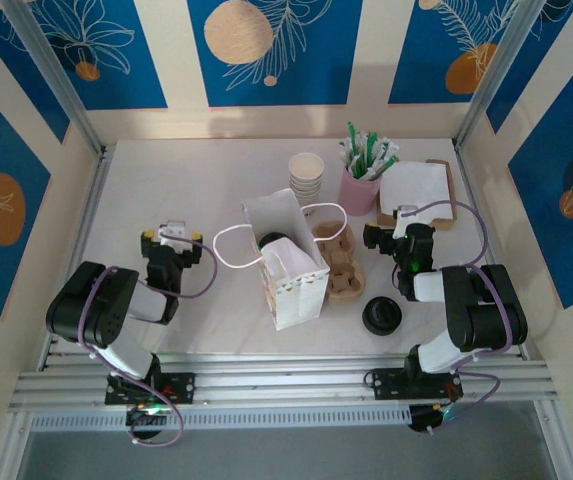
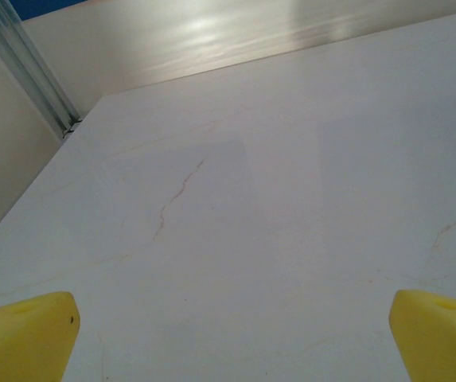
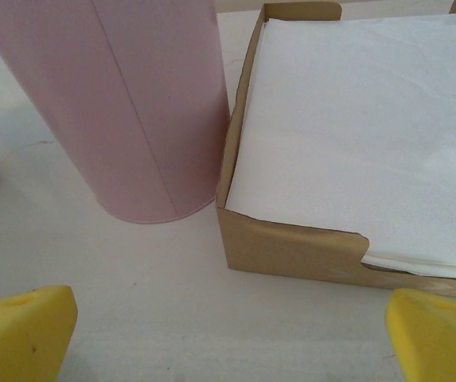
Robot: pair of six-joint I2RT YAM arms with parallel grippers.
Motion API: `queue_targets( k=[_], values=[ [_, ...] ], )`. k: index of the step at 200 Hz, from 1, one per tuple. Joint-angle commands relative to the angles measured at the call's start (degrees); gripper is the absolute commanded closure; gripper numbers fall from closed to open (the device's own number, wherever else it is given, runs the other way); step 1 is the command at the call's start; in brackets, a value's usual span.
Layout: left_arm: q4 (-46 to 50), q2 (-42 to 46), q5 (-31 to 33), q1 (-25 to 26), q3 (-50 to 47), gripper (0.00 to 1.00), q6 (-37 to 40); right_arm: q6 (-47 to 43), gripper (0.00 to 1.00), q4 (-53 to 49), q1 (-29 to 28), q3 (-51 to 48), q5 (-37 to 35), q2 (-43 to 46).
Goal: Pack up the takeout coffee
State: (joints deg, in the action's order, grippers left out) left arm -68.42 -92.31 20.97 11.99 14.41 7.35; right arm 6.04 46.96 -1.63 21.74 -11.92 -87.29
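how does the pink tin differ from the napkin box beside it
The pink tin is a tall round cylinder; the napkin box is a low brown cardboard tray. The tin holds green and white sticks; the box holds flat white napkins. Both stand open-topped on the table.

Matt cardboard tray (image 3: pixel 291 248), smooth pink canister (image 3: pixel 124 103)

The table (image 1: pixel 186 190) is white with faint thin lines. The walls (image 1: pixel 369 60) are cream with blue panels (image 1: pixel 266 40) showing orange circles and white leaves.
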Motion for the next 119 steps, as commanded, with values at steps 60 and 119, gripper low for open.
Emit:
queue_targets(
  k=[60, 119],
  values=[
    [-0.39, 1.21, -0.90, -0.74, 0.79, 0.00, -1.12, 0.64, 0.01, 0.94, 0.31, 1.29, 0.59, 0.04],
    [-0.42, 1.22, -0.86, -0.81, 0.79, 0.00, -1.11, 0.60, 0.01, 1.14, 0.32, 1.29, 0.59, -0.07]
  ],
)
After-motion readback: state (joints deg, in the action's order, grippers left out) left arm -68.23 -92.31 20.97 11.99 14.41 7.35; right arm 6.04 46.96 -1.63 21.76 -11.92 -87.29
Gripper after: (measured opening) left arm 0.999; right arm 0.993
